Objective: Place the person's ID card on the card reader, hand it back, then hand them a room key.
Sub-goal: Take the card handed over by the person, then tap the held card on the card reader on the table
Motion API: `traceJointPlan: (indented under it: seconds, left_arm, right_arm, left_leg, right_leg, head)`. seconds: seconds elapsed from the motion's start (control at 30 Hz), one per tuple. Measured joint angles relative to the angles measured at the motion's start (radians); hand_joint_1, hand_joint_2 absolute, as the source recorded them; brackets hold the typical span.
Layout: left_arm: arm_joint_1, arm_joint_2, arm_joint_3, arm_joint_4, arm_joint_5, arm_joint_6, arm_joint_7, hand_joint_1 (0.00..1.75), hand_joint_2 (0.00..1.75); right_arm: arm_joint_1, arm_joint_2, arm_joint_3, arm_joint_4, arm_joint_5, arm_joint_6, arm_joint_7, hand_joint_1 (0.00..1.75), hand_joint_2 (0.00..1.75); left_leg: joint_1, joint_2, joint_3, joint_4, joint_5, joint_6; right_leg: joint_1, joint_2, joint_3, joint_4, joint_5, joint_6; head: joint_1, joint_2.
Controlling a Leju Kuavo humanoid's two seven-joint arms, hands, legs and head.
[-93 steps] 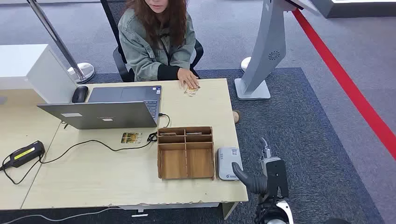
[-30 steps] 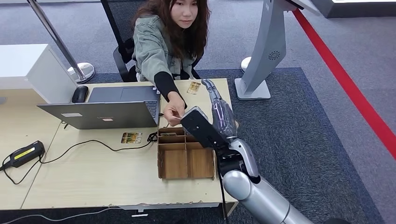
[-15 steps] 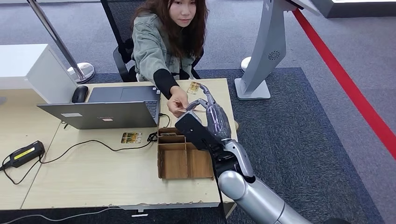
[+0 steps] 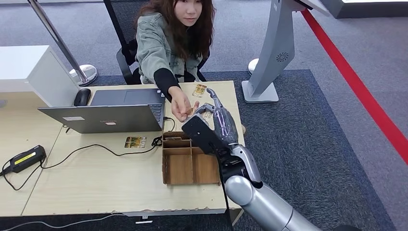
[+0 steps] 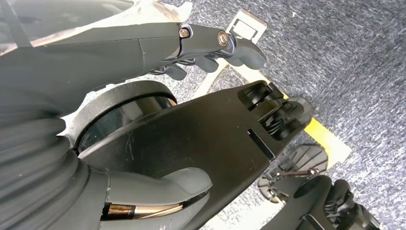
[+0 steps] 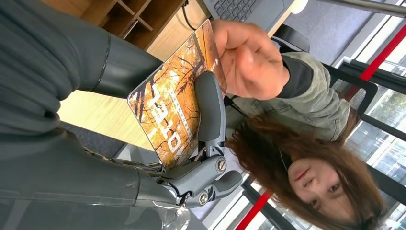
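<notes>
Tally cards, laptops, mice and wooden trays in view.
Cards: 3 (held card, one near the person, one by the laptop)
Laptop: 1
Mouse: 1
Tray: 1
Total: 6

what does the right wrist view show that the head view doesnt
Right wrist view alone: the card's printed face, orange autumn leaves with white lettering, a finger of the right hand laid across it, and the person's hand gripping its far end.
Head view alone: another card lying on the table.
Both: the person's hand meeting the right hand above the table.
</notes>
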Motion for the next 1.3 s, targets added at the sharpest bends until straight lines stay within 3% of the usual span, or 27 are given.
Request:
traceJointPlan:
  seconds: [0.3,0.43,0.53,0.77,0.9,1.07,1.3]
  left_arm:
    - [0.002,0.001,0.002,0.0,-0.01,-0.004,0.0,0.0,1.75]
    - [0.011,0.006,0.006,0.001,0.004,-0.001,0.0,0.0,1.75]
    - [0.019,0.012,0.01,0.002,0.02,0.001,0.0,0.0,1.75]
    - [0.04,0.025,0.03,0.002,0.049,0.001,0.0,0.0,1.75]
    - [0.046,0.029,0.041,0.002,0.065,0.001,-0.004,0.0,1.75]
    - [0.054,0.035,0.059,0.002,0.082,0.001,-0.041,0.0,1.75]
    - [0.063,0.041,0.077,0.002,0.093,0.001,-0.077,0.0,1.75]
  right_arm:
    - [0.006,-0.011,-0.017,-0.047,-0.129,-0.07,-0.051,1.75,1.75]
    - [0.036,-0.03,-0.055,-0.142,-0.249,-0.119,-0.093,1.75,1.75]
    - [0.074,-0.059,-0.091,-0.237,-0.264,-0.14,-0.095,1.75,1.75]
    - [0.235,-0.141,-0.186,-0.424,-0.221,-0.153,-0.095,1.75,1.75]
    - [0.336,-0.181,-0.233,-0.477,-0.115,-0.149,-0.083,1.75,1.75]
    - [0.449,-0.211,-0.273,-0.485,0.051,-0.144,-0.052,1.75,1.75]
    - [0.538,-0.222,-0.302,-0.411,0.091,-0.175,-0.055,1.75,1.75]
  left_leg:
    - [0.0,0.0,0.0,0.0,0.0,0.0]
    - [0.0,0.0,0.0,0.0,0.0,0.0]
    - [0.0,0.0,0.0,0.001,0.0,0.0]
    - [0.0,0.0,0.0,0.001,-0.001,0.001]
    - [0.0,0.0,0.0,0.0,-0.001,0.001]
    - [0.0,0.0,0.0,0.0,-0.001,0.001]
    - [0.0,0.0,0.0,0.0,-0.001,0.001]
  right_leg:
    - [0.0,0.0,0.0,0.0,0.0,0.0]
    - [0.0,0.0,-0.001,0.0,0.0,0.0]
    - [-0.001,0.0,-0.001,0.0,0.0,0.0]
    - [-0.001,0.0,0.0,-0.001,0.0,0.0]
    - [-0.001,0.0,0.0,-0.001,0.0,0.0]
    - [0.0,0.0,0.0,-0.001,0.0,0.0]
    - [0.0,0.0,0.0,-0.001,-0.001,0.0]
  head:
    - [0.0,0.0]
    - [0.0,0.0]
    - [0.0,0.0]
    - [0.0,0.0]
    - [0.0,0.0]
    - [0.0,0.0]
    - [0.0,0.0]
